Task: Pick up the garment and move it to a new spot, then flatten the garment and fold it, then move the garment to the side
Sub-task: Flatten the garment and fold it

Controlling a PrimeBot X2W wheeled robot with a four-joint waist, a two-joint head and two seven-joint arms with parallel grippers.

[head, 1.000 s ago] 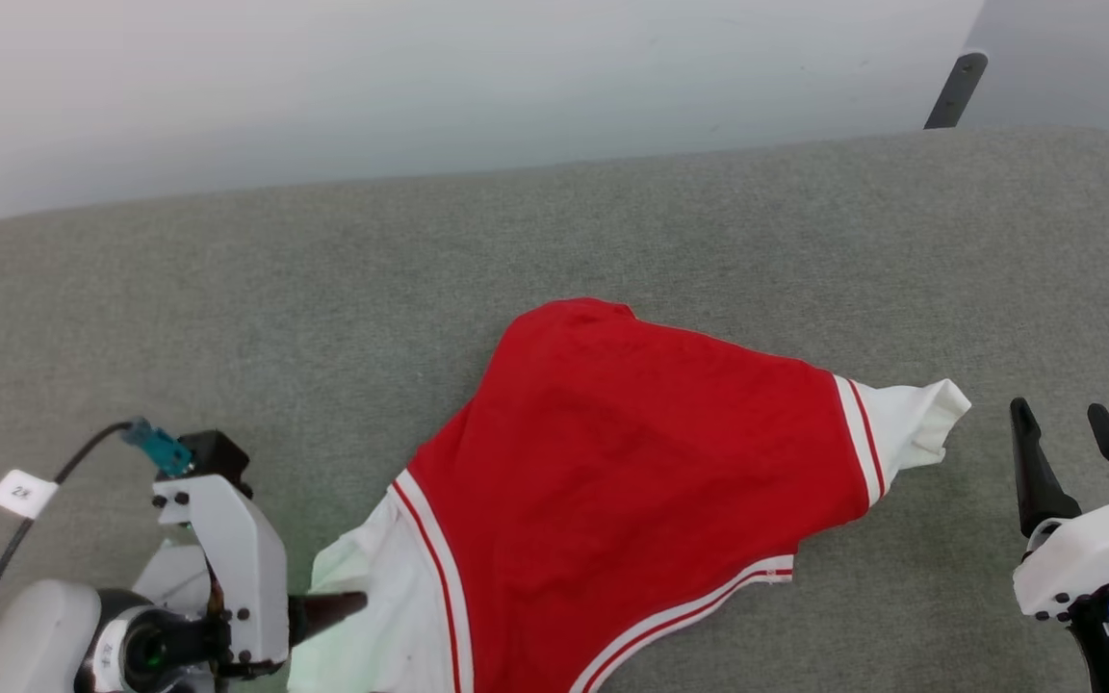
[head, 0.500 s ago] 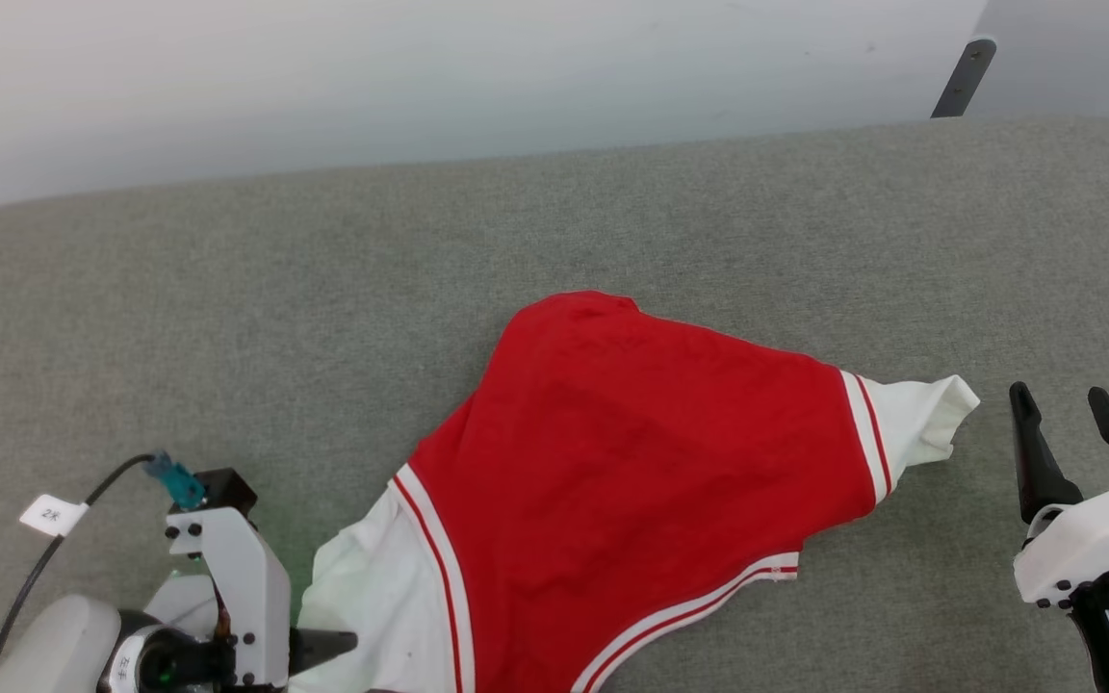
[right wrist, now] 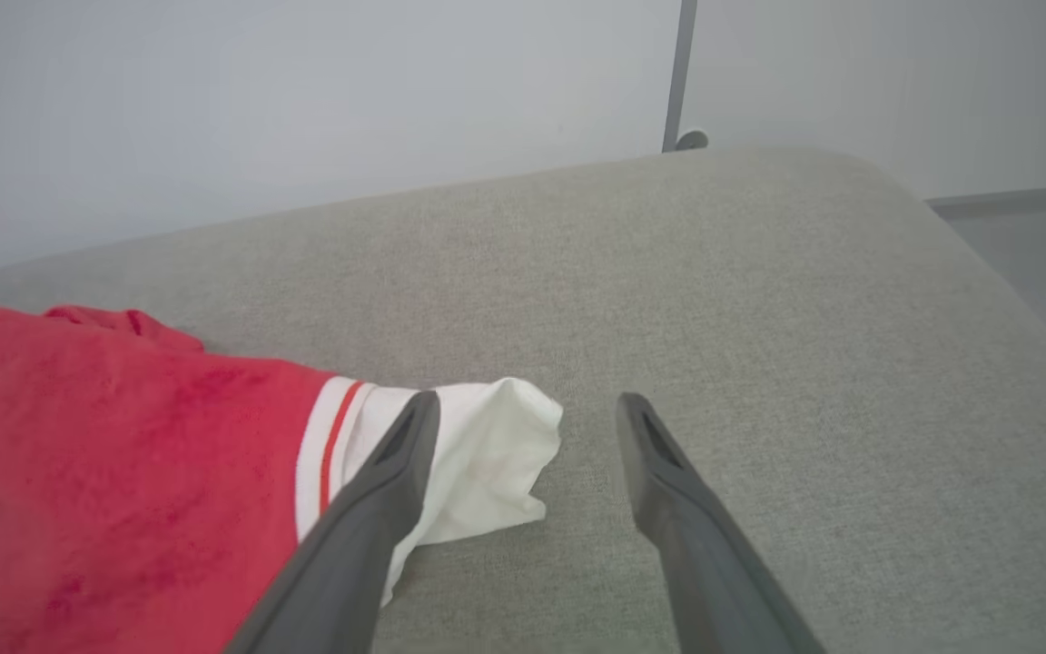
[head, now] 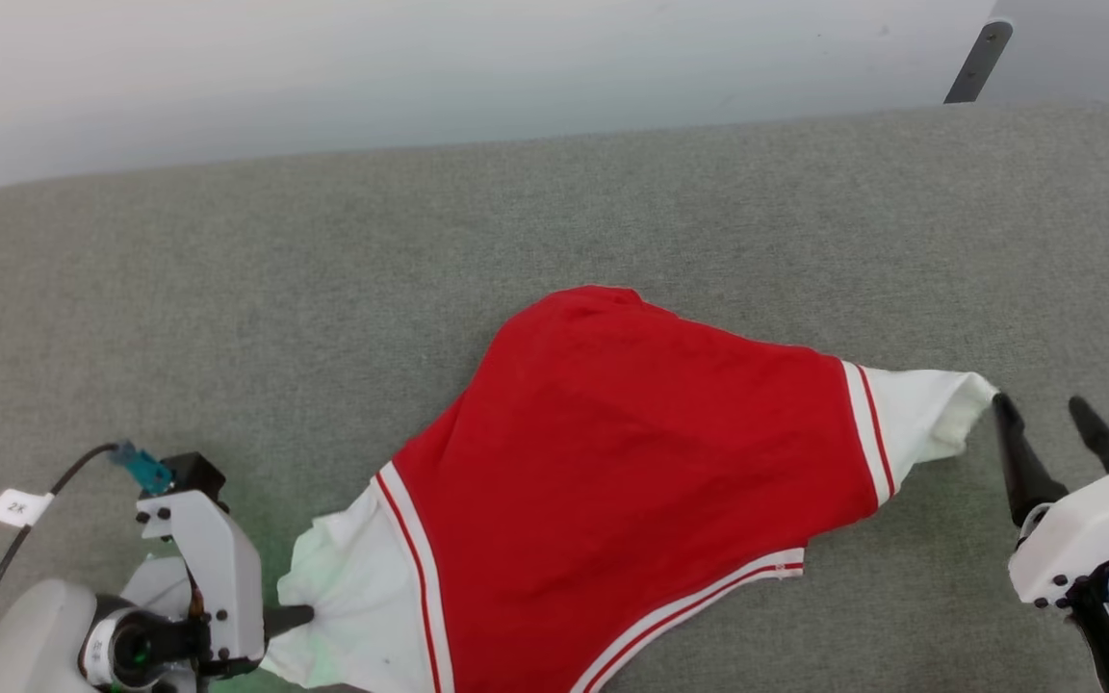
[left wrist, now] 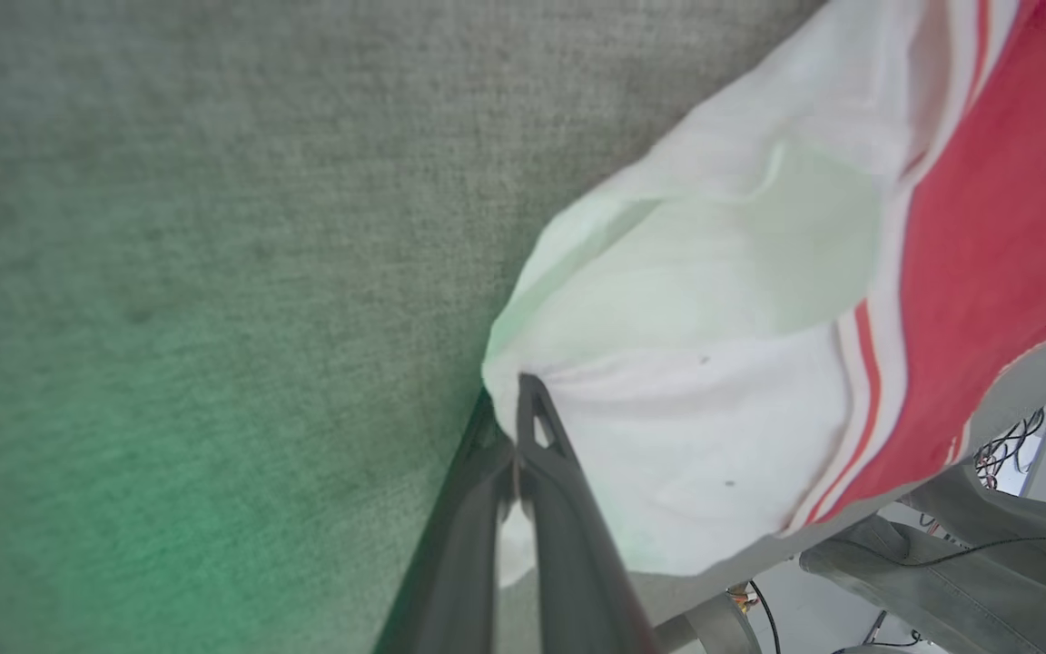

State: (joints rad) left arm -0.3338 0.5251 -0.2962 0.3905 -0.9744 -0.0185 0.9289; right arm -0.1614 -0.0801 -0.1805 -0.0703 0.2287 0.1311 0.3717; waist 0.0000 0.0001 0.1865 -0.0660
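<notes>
The left gripper (head: 307, 614) pinches a white sleeve of the garment (head: 631, 462) at the front edge of the bench (head: 323, 318). The right gripper (head: 1039, 404) is spread open, just beside the other sleeve.

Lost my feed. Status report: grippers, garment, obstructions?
Left gripper shut on garment, white corner. Right gripper open beside other white sleeve. Unfolded on grey surface. Nothing blocking.

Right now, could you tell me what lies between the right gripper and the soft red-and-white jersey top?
Nothing: the head view shows the right gripper's nearer finger beside the jersey top's white sleeve, on bare grey upholstery.
</notes>
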